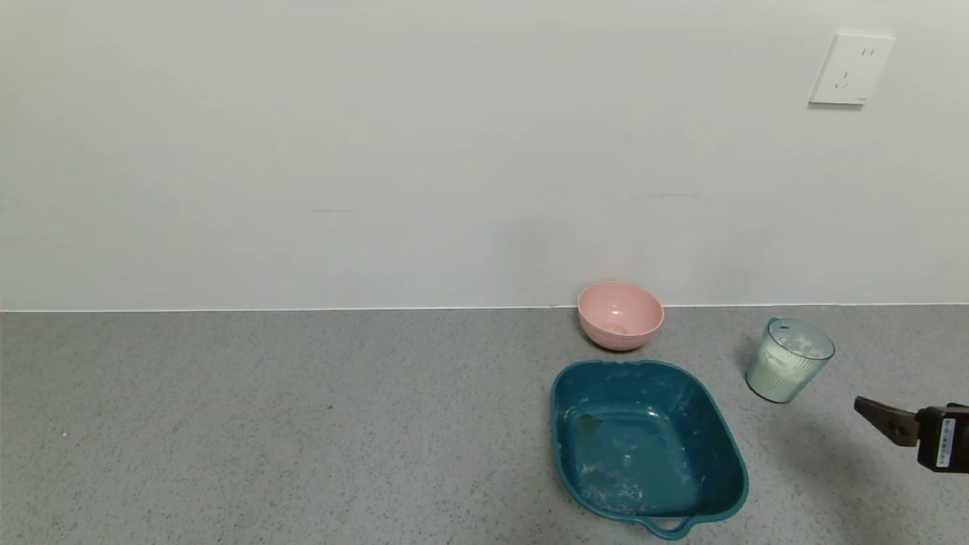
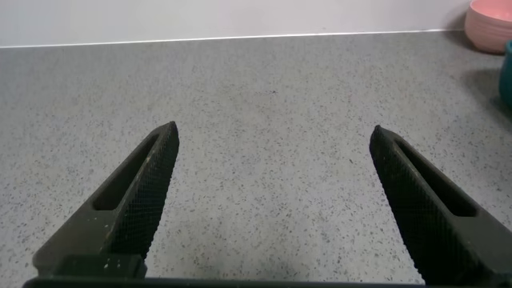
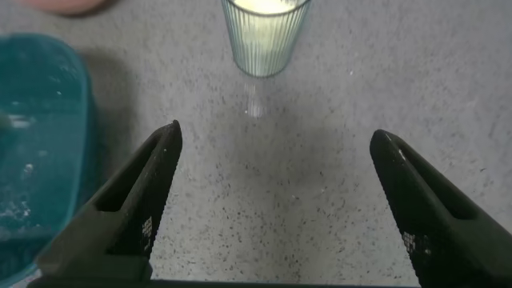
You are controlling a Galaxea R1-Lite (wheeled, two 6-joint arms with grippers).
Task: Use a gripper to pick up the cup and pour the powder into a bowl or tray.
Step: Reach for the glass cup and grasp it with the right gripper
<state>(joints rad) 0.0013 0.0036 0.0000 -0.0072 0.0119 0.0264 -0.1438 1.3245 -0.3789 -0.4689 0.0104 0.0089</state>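
Observation:
The pale blue-green ribbed cup (image 1: pixel 787 361) stands upright on the grey counter at the right, with white powder (image 1: pixel 780 369) inside. It also shows in the right wrist view (image 3: pixel 262 36), straight ahead of the open fingers. My right gripper (image 3: pixel 274 144) is open and empty, a short way in front of the cup; in the head view one finger (image 1: pixel 886 421) enters from the right edge. The pink bowl (image 1: pixel 620 314) sits by the wall, left of the cup. My left gripper (image 2: pixel 274 140) is open and empty over bare counter, out of the head view.
A large dark teal square tray (image 1: pixel 727 446) with powder traces lies in front of the bowl, left of the cup; its edge shows in the right wrist view (image 3: pixel 48 144). A white wall with a socket (image 1: pixel 851 68) backs the counter. The bowl's edge shows in the left wrist view (image 2: pixel 490 24).

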